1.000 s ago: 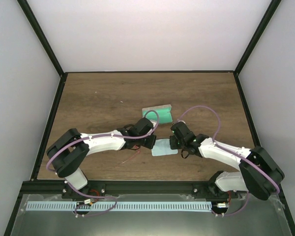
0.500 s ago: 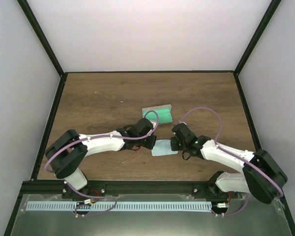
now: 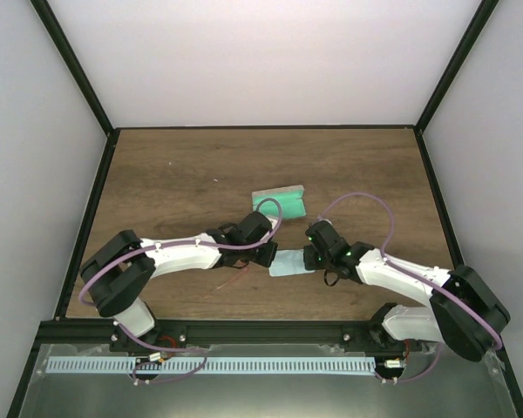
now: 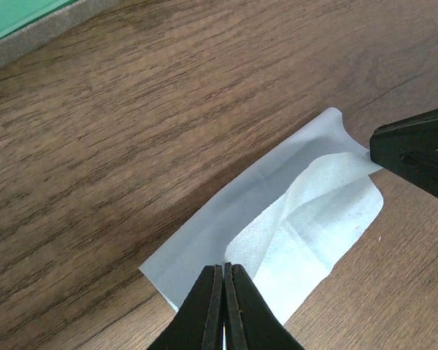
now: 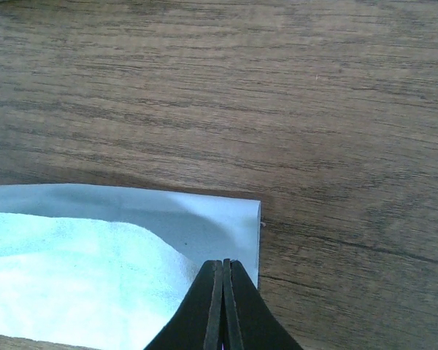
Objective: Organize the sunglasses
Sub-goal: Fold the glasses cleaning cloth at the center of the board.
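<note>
Your top view shows one sunglasses (image 3: 233, 280) and one case (image 3: 280, 203); the wrist views show left gripper (image 4: 224, 268) and right gripper (image 5: 224, 264) each pinching the one cloth (image 4: 233, 211).

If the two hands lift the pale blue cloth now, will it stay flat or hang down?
Probably it will sag: the cloth folds over itself between the left hand and the right hand. It looks thin and light, so it should drape, and may slide on the wooden table.

the cloth (image 3: 288, 264) now lies folded and narrower; left gripper (image 3: 267, 253) and right gripper (image 3: 311, 259) sit slightly nearer the near edge.
</note>
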`<state>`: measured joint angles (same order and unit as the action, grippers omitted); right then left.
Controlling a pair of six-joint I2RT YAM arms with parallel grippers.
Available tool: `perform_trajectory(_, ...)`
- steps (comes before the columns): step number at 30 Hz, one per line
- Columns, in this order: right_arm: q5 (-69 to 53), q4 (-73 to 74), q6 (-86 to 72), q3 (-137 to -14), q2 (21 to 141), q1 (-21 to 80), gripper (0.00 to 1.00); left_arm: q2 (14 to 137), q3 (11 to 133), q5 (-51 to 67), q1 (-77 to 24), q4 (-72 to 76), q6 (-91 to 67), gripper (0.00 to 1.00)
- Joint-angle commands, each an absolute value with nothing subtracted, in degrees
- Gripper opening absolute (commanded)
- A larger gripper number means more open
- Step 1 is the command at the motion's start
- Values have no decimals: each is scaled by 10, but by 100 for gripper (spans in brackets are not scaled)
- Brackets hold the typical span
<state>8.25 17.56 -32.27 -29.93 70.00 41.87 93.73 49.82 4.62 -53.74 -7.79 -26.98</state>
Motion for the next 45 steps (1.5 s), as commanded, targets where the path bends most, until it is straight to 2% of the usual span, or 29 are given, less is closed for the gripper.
perform_trajectory(1, 82, 177, -334, -297, 690, 428, 1, 924, 489, 49, -541, -67, -272, 4)
perform_trajectory(45, 71, 176, -347, -279, 671, 434, 1, 918, 471, 45, -557, -66, -268, 4)
